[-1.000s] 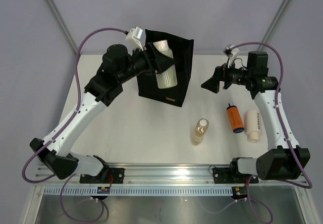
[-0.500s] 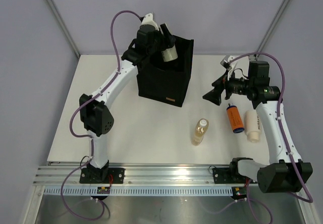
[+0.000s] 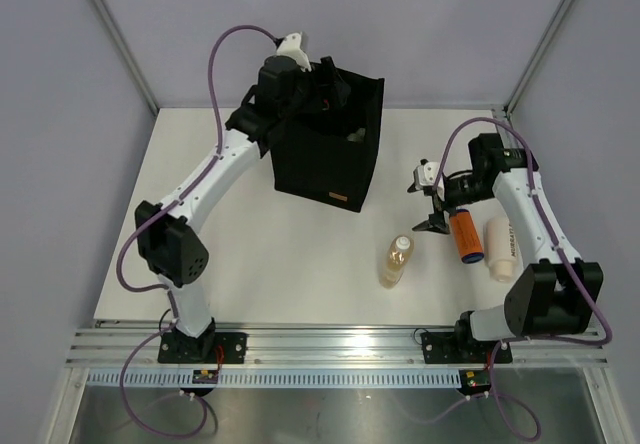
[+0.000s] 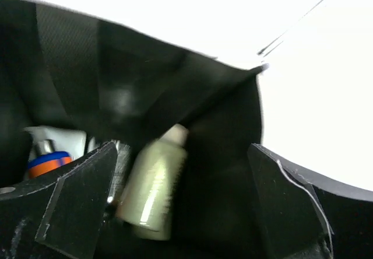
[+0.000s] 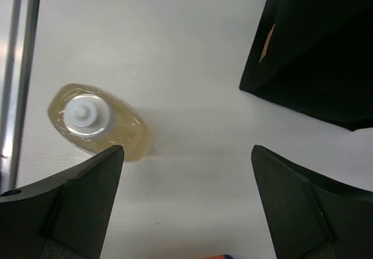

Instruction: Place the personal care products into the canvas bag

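My left gripper (image 4: pixel 182 151) spread wide at the canvas bag (image 4: pixel 145 78) mouth, olive-green bottle (image 4: pixel 151 192) inside, free of my fingers, long axis 7 to 1 o'clock, cap toward 1, my right gripper (image 5: pixel 186 154) wide too.

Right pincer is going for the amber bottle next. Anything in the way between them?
Nothing visible. The right pincer hangs open over bare table, and the amber bottle stands upright just beside its gap. The orange bottle lies on the pincer's far side, off that path.

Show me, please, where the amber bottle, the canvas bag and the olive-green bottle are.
amber bottle (image 3: pixel 396 264): top external view, its body.
canvas bag (image 3: pixel 322 169): top external view, outer wall.
olive-green bottle (image 4: pixel 152 183): left wrist view, its body.
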`<state>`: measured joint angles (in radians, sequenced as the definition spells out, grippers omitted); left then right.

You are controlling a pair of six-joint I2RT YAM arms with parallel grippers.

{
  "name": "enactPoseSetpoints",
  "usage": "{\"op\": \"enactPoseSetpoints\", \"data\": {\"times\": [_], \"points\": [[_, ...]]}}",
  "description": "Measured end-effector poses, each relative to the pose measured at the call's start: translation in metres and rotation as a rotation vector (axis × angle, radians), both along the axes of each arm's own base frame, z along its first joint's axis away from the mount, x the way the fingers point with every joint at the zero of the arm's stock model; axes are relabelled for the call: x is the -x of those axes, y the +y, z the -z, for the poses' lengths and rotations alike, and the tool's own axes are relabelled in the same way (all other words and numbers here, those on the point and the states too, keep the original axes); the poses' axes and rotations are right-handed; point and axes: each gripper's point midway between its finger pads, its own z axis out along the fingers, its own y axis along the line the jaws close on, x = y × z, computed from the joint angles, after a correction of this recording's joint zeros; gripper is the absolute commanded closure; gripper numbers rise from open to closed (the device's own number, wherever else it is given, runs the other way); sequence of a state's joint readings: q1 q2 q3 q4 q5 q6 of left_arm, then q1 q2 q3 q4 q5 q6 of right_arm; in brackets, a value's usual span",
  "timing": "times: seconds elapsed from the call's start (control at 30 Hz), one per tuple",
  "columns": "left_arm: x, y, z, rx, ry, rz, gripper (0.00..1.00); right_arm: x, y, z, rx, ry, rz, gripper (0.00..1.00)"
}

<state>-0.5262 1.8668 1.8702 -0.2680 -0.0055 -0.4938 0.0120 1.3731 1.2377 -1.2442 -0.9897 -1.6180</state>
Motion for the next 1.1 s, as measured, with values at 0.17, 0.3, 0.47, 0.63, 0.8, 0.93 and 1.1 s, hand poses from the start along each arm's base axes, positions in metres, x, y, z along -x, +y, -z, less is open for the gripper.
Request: {"op": "enactPoseSetpoints", "data": {"times": [0.17,0.3,0.47,0.63,0.8,0.93,1.1], "points": [[0.033,0.017,-0.07,0.028,-0.149,0.033,0.01,-0.026,-0.003,0.002,0.053,-0.14,-0.127,0.0],[0.068,0.039,-0.095,-0.007,-0.233,0.05,0.01,-0.02,-0.005,0.02,0.145,-0.145,-0.2,0.01],[0.115,0.069,-0.079,-0.068,-0.23,0.061,0.01,0.001,0.003,0.042,0.217,-0.109,-0.305,0.01],[0.164,0.098,-0.048,-0.093,-0.199,0.066,0.01,0.029,0.008,0.067,0.255,-0.037,-0.384,0.01],[0.2,0.118,-0.025,-0.076,-0.186,0.062,0.01,0.053,0.024,0.078,0.251,-0.001,-0.474,0.03],[0.22,0.129,-0.004,-0.049,-0.162,0.05,0.01,0.066,0.035,0.079,0.233,0.021,-0.513,0.19],[0.23,0.137,0.009,-0.027,-0.134,0.02,0.01,0.074,0.038,0.083,0.231,0.094,-0.491,0.6]]}}
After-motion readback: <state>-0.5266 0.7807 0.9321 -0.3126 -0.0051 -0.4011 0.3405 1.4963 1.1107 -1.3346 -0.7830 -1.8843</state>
